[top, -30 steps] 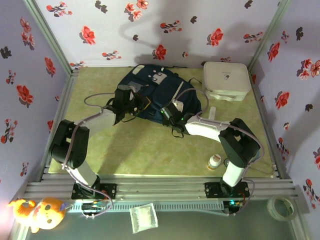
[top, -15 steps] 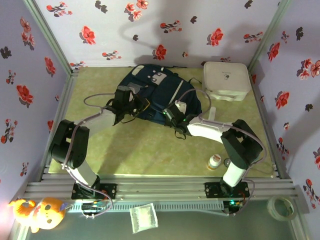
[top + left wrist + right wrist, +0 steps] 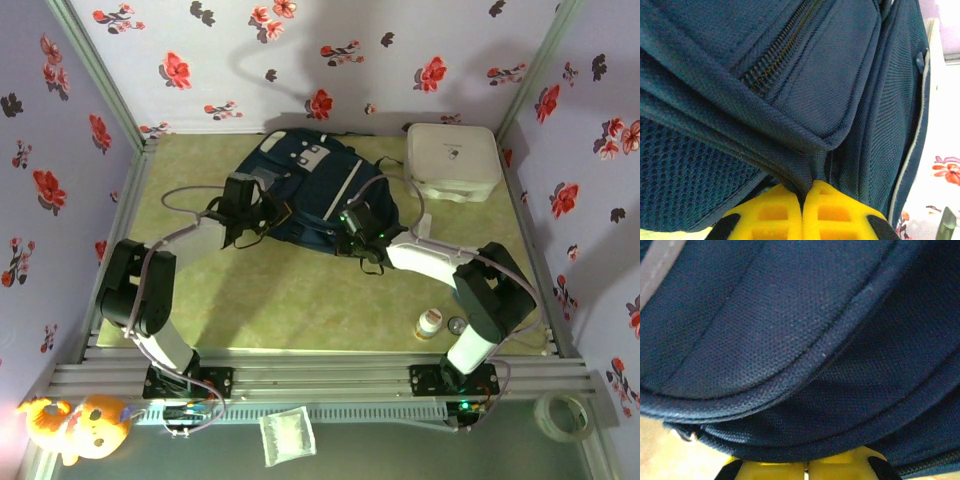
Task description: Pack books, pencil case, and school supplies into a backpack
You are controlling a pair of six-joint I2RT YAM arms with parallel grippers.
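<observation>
The backpack (image 3: 318, 188) is lying flat in the upper middle of the overhead view, on the back half of the greenish table (image 3: 290, 300), with a white box (image 3: 452, 160) just to its right. It's a big navy fabric thing with two pale grey buckle tabs (image 3: 318, 154) near its top edge and a thin white stripe (image 3: 351, 181) running down its right side.

The left gripper (image 3: 262, 203) is at the bag's left edge. In the left wrist view its yellow fingers (image 3: 772, 212) are pressed together on a ridge of the navy fabric at the bottom middle of the frame, so it's pinching the bag. Above that there's a dark zipper (image 3: 774, 70) running diagonally, and a mesh panel (image 3: 680, 170) at the lower left.

The right gripper (image 3: 353, 216) sits at the bag's lower right edge. In the right wrist view its fingers (image 3: 772, 471) are closed against each other at the bottom of the frame, tucked right under a curved seam of the bag – can't tell if any fabric is actually caught between them.
</observation>
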